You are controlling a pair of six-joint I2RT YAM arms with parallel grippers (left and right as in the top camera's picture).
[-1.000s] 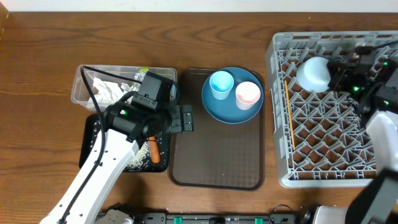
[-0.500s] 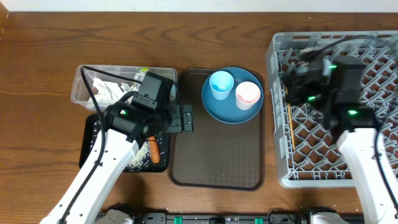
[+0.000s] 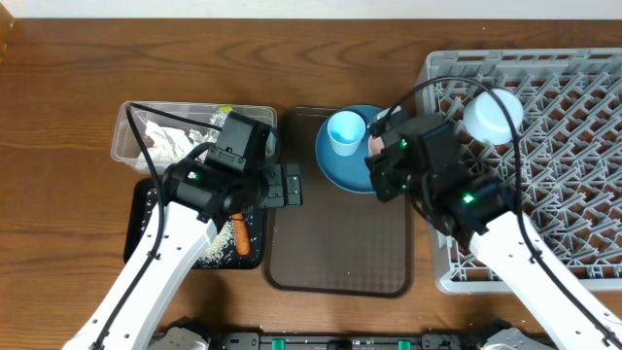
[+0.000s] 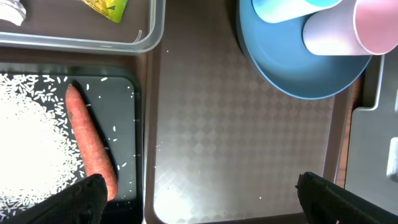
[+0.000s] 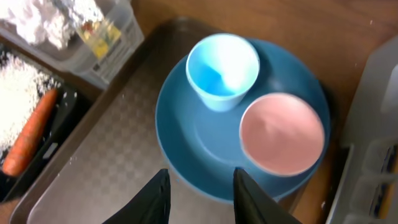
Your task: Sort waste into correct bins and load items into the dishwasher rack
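overhead: swung the right gripper point(image 3: 381, 160) away from the dishwasher rack point(image 3: 573, 68), leaving the whitish bowl point(image 3: 493, 114) behind it among the pegs, so one item judged as loaded. now above the right side of the dark blue plate point(image 3: 340, 173). no move by the left gripper point(image 3: 288, 185).
left wrist: spread wide, holding nothing; carrot point(image 4: 93, 152) to the left on the black tray point(image 4: 121, 99), plate ahead to the right.
right wrist: partly open, empty; pink cup point(image 5: 283, 134) just ahead to the right, light blue cup point(image 5: 222, 65) farther ahead. probably going for a cup next.
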